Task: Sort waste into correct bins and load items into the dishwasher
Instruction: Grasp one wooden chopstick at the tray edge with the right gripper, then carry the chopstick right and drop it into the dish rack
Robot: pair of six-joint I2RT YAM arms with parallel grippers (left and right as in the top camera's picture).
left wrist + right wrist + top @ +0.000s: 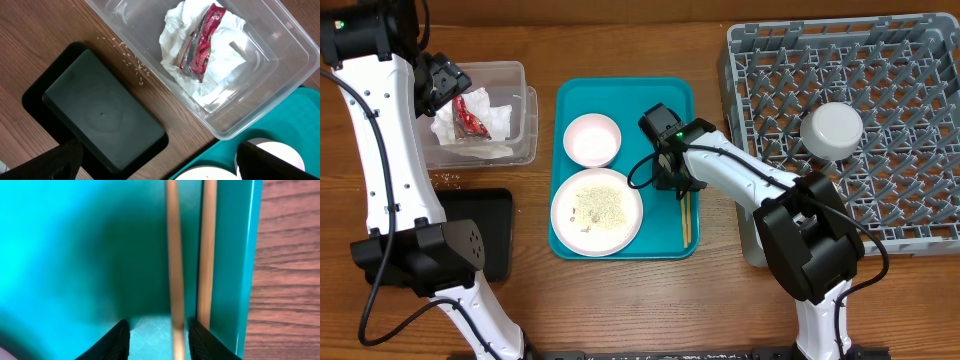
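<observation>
The right wrist view catches what overhead hides: right gripper (159,330) jaws half-parted astride one smooth wooden chopstick (174,255), not gripping it, at the flat teal plastic tray (230,255)'s right rim. Left gripper (160,150) jaws gape wide above the clear rounded plastic tub (265,95), left of the tray.

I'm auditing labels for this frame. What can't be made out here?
- Right wrist: chopsticks blurred; whether the right gripper grips them is unclear.
- Overhead: its fingertips hidden under its own wrist.
- Overhead: black tray half covered by the left arm.
- Left wrist: pink dish cut by the bottom edge.

left gripper (442,80) jaws spread wide — right arm bent inward, right gripper (159,326) pointing down, jaws part-way apart
</observation>
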